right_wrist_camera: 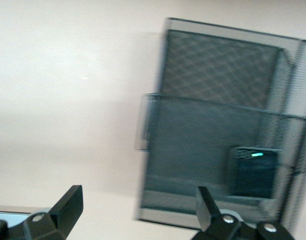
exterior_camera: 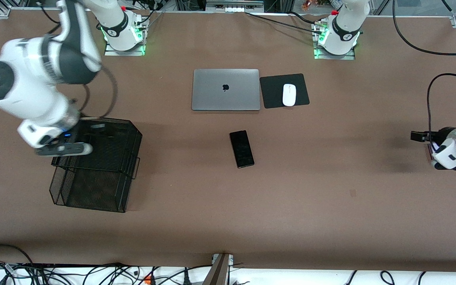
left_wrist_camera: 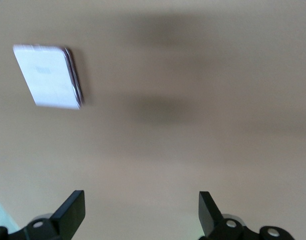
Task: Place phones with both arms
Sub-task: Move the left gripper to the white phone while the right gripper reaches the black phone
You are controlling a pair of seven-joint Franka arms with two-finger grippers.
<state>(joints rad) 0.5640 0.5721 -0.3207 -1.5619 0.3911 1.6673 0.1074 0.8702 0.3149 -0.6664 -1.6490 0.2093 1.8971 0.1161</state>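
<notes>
Where laptop (exterior_camera: 225,89) ends, long black slab (exterior_camera: 242,149) flat.

We see our right end effector (right_wrist_camera: 138,210) with fingers spread wide (pointing downward); our left end effector (left_wrist_camera: 142,212) likewise gapes, empty.

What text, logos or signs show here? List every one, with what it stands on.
Apple logo, a sign without words, on the lid of the grey laptop.
Small dark marking on each arm's base band: too small to read.
Long black phone, white mouse, pale phone, phone in the mesh tray: no readable text.
</notes>
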